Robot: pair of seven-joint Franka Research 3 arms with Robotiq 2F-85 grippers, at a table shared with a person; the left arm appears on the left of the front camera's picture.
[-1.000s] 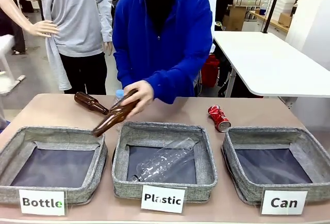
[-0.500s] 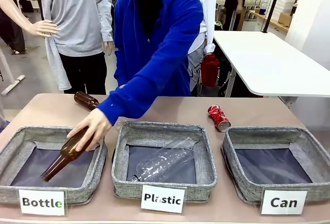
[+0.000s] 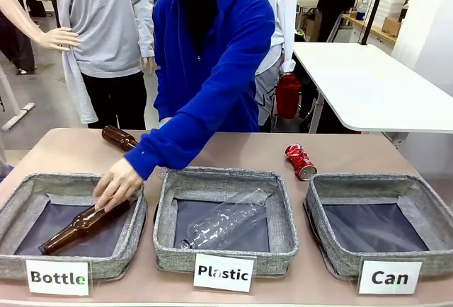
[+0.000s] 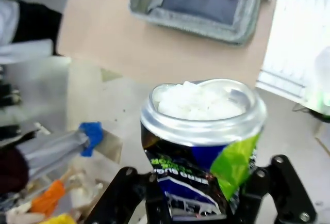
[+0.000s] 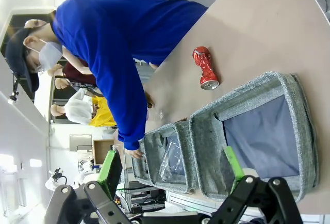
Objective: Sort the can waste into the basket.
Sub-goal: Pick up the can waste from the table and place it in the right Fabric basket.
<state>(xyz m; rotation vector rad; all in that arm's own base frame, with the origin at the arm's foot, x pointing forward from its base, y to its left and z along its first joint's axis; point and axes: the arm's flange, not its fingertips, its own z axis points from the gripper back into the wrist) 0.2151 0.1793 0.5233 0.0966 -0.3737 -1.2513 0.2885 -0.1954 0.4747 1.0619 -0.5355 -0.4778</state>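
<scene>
A crushed red can [image 3: 300,161] lies on the table behind the grey basket labelled "Can" [image 3: 322,215], which has nothing in it. The right wrist view shows the same red can [image 5: 205,68] beyond that basket [image 5: 206,141], with my right gripper [image 5: 171,172] open and held well above the table. In the left wrist view my left gripper [image 4: 201,195] is shut on a black-blue can [image 4: 201,146] with white and green print, held upright off the table's near-left side.
A person in blue leans over the table; a hand [image 3: 117,183] rests on a brown bottle [image 3: 78,226] inside the "Bottle" basket [image 3: 21,201]. The "Plastic" basket [image 3: 283,215] holds a clear bottle [image 3: 223,223]. Another brown bottle [image 3: 117,137] lies at the back left.
The person carried a brown bottle from the table's middle leftward and lowered it into the "Bottle" basket. The red can and both baskets on the right stayed put.
</scene>
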